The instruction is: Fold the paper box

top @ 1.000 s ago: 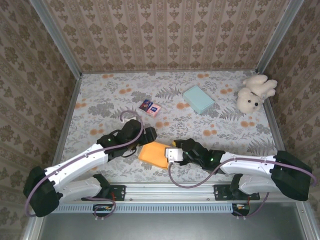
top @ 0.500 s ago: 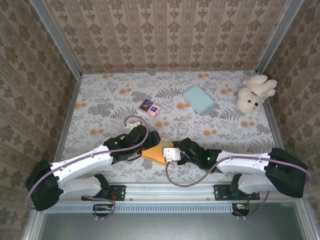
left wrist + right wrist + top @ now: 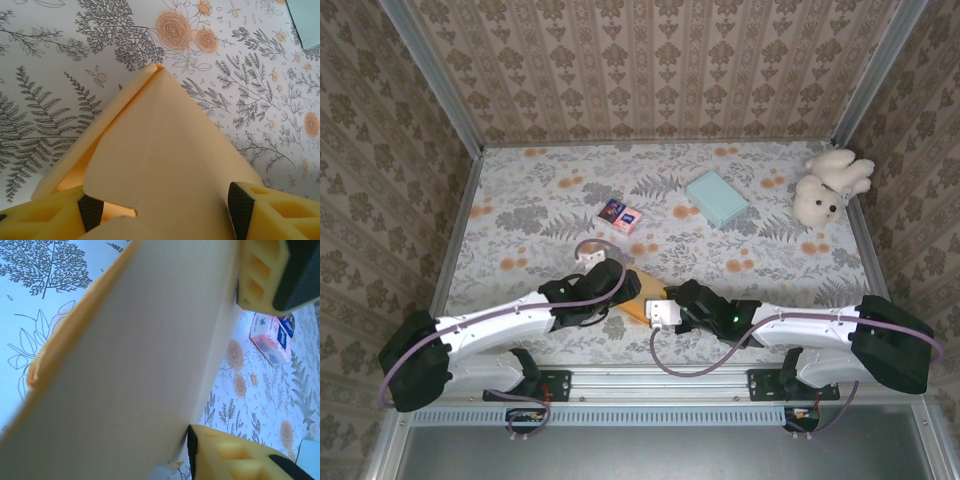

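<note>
paper box (image 3: 638, 298): 6 o'clock on desk (image 3: 520, 200)
left tool (image 3: 162, 215): box fills its gap, at 3 o'clock; grip unclear
right tool (image 3: 220, 365): clamped on box at 9 o'clock

matt paper box (image 3: 165, 150) (smooth card faces)

From above, the paper box (image 3: 638, 303) lies mostly hidden beneath the two wrists, and the print on two small packets (image 3: 620, 215) is too small to read. The left wrist view's bottom edge crops the box and the left end effector (image 3: 165, 214), leaving unclear whether its pads press the paper. In the right wrist view the box is blurred and cropped on three sides, a pink packet (image 3: 270, 337) partly behind a finger (image 3: 260, 275).
</note>
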Controlling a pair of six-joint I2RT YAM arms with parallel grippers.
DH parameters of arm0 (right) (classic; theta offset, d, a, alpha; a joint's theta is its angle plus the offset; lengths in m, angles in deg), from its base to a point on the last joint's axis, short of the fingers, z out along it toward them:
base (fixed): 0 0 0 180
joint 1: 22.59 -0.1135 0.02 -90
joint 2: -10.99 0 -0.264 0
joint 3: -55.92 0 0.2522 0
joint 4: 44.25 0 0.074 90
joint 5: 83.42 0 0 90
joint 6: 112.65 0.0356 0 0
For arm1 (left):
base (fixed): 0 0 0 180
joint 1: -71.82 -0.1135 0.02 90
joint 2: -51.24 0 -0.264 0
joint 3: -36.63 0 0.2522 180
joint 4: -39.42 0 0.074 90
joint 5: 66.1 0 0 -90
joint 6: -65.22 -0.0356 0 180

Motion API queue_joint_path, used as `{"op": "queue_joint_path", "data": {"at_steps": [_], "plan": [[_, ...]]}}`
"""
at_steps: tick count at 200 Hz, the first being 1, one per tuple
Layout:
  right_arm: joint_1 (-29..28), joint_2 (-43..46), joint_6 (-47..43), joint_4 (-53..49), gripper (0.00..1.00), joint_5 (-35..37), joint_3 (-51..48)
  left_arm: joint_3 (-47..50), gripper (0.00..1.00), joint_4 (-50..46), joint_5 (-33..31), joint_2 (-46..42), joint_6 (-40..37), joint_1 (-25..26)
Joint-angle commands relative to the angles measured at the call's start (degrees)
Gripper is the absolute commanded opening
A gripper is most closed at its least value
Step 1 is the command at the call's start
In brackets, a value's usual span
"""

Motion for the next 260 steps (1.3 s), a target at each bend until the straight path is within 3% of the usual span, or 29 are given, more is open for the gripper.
{"op": "queue_joint_path", "data": {"at_steps": [1, 65, 125, 141, 165, 208, 232, 260], "plan": [[-0.4, 0.9, -0.6, -2.1, 0.35, 1.4, 2.4, 2.0, 0.69, -1.7, -2.3, -2.6, -1.2, 0.4], [-0.4, 2.7, -0.3, -7.6, 0.45, 1.4, 3.1, 5.9, 0.68, -2.5, -2.5, -5.4, -0.6, -0.3], [-0.4, 12.3, 4.1, -5.3, 0.54, 4.1, 0.4, 6.3, 0.71, -3.9, -2.3, -6.9, -0.4, -0.8], [-0.4, 15.8, 11.5, -2.9, 0.55, 5.2, -0.2, 6.3, 0.71, -4.2, -2.1, -7.2, -0.2, -0.9], [-0.3, 17.8, 29.8, -1.2, 0.59, 9.9, 0.6, 6.0, 0.71, -4.3, -2.5, -7.1, -0.2, -1.0], [-0.4, 11.7, 61.2, -9.1, 0.62, 13.2, 7.8, 6.6, 0.71, -4.3, -2.7, -6.1, 0.6, -0.9], [-0.6, 5.8, 68.7, -8.7, 0.64, 13.4, 9.7, 6.2, 0.72, -4.4, -2.4, -6.0, 0.8, -1.0], [-1.4, -0.4, 71.1, -6.4, 0.65, 15.0, 10.3, 5.8, 0.73, -4.8, -2.4, -6.4, 0.5, -1.0]]}}
